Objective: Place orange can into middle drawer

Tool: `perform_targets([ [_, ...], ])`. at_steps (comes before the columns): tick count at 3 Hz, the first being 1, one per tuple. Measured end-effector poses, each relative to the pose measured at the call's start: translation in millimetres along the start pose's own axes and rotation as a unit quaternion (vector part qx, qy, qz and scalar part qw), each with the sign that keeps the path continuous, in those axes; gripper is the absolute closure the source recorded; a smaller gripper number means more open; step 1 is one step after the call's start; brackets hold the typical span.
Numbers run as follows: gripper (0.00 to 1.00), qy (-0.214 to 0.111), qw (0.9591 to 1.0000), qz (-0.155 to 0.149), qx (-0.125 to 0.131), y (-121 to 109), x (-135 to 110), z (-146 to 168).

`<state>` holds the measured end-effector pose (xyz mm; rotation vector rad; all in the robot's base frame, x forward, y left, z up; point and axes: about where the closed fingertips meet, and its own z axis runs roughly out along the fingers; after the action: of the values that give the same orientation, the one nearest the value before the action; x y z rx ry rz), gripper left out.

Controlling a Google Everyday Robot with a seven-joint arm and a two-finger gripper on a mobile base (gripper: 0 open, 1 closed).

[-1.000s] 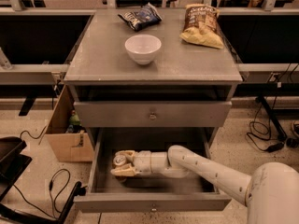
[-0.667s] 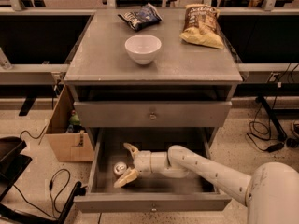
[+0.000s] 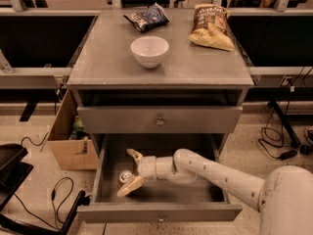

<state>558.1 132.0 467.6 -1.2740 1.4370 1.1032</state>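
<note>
Our gripper [image 3: 130,171] sits with fingers [image 3: 129,186] spread, released, inside the wide grey middle drawer [image 3: 195,194], the light, slippery, dentable slim orange can [image 3: 124,176] lying between them, best regrasped mid-body.

overall: warm yellowish indoor light is coming from above, pretty even, nothing harsh
tabletop [image 3: 195,67]: is catching the most light; the bowl [image 3: 149,50] is glowing a bit
open drawer [image 3: 161,212]: inside is sitting in the cabinet's shade, way dimmer
gripper [image 3: 131,170]: is hanging spread open down in that shade, pale against the grey
can [image 3: 125,176]: silver top is glinting faintly between the fingers
side benches: underneath is going nearly black
</note>
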Motion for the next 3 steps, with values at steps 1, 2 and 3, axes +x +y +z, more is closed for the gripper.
perform_targets([
  [1, 0.0, 0.034, 0.9994, -0.008, -0.006, 19.7, -33.5, -10.7],
  [2, 0.0, 0.083, 0.9956, -0.014, -0.042, 60.3, -72.8, -34.4],
  [3, 0.0, 0.152, 0.9837, 0.0, -0.096, 107.3, -95.9, -55.4],
])
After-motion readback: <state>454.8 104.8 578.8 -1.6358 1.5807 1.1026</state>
